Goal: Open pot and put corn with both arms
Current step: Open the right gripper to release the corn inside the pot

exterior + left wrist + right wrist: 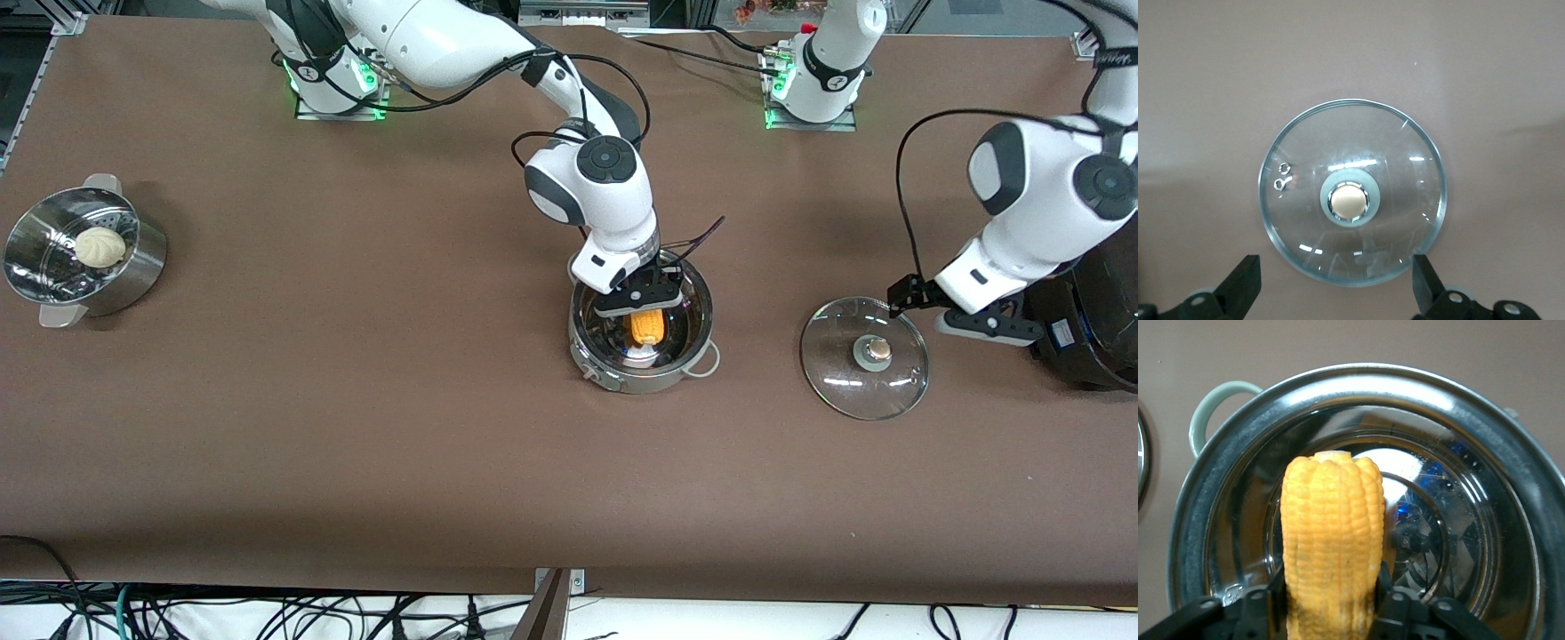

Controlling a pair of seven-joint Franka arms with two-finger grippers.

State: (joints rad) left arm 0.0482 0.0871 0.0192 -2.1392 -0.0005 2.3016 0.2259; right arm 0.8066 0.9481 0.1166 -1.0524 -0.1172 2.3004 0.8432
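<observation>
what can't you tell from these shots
- Whether the right claw grips or has let go of the corn: its fingers are cut off by the right wrist view's edge.
- The pot floor under the corn: hidden.
- The black cooker: cut off by the front view's edge, partly covered by the left arm.

Both arms extended, wrists pitched down.
My right gripper had fingers flanking its load; my left gripper hung with fingers spread wide.
</observation>
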